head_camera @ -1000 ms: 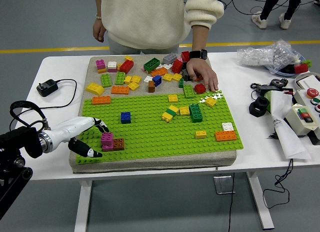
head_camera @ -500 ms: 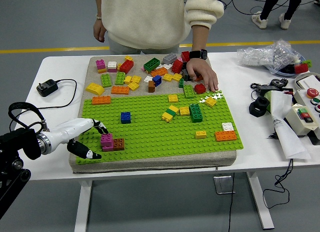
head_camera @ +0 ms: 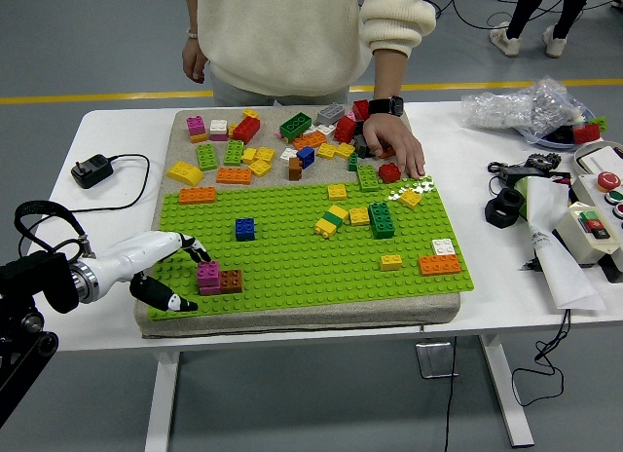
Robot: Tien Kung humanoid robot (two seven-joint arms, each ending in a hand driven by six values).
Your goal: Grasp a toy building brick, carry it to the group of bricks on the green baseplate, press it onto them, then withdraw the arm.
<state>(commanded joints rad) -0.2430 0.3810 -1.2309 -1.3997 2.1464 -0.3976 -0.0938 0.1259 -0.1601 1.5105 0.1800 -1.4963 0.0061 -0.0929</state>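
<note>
Left hand point(head_camera: 165, 272) practically still since 1 s ago, fingers loosely spread and empty, magenta brick point(head_camera: 208, 273) seated beside brown brick point(head_camera: 231, 281) on green baseplate point(head_camera: 302, 257).

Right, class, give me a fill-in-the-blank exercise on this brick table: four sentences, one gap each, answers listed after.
1. The left hand sits beside a magenta brick joined to a ____ brick.
2. The baseplate is ____.
3. A lone blue brick stands on the ____.
4. The person's hand rests near a ____ brick at the baseplate's far edge.

Answers: brown; green; baseplate; red
</note>
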